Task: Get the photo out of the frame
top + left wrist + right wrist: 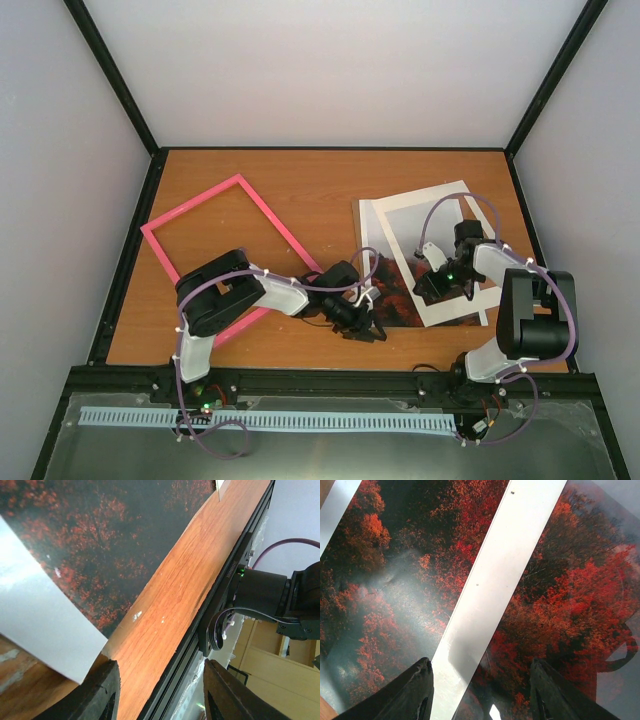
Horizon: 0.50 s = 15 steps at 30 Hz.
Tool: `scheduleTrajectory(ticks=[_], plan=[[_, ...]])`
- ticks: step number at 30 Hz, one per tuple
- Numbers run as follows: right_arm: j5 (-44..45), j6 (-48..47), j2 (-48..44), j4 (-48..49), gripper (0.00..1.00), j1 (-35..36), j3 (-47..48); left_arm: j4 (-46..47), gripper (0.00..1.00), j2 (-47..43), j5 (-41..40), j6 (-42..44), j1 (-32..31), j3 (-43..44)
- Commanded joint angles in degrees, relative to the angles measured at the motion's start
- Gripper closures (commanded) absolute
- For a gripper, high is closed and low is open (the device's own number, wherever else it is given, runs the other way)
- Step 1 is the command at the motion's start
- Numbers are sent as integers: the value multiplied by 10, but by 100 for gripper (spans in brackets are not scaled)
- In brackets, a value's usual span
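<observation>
**Q:** Orange wooden tabletop [300,190]: what is lying on it, and how are the pincers standing?

**A:** The pink frame [270,212] is lying empty at left. The photo [383,240] is lying well apart at right, partly under a white sheet [440,200]. Both pincers are hanging released, grasping nothing.

**Q:** Where is the print lying relative to them?

**A:** It is lying just beside the left pincer [159,665] and directly beneath the right pincer [480,661].

**Q:** Advice?

**A:** The removal is looking complete, so lifting straight up should avoid dragging the paper.

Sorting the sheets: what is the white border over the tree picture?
An open white mat, beneath the right claw; it lies askew on top of the photo.
</observation>
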Motion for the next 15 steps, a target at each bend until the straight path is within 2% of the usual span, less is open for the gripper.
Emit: scheduleTrajectory(ticks=[1,8,15], plan=[[41,7,29,-27,47,3,-27,7,54,7,-15,-1,5,5],[42,6,26,-26,47,3,-29,66,54,-25,-28,-47,35,-42],[41,6,29,-27,47,3,-28,73,53,-19,-38,-54,40,-13]])
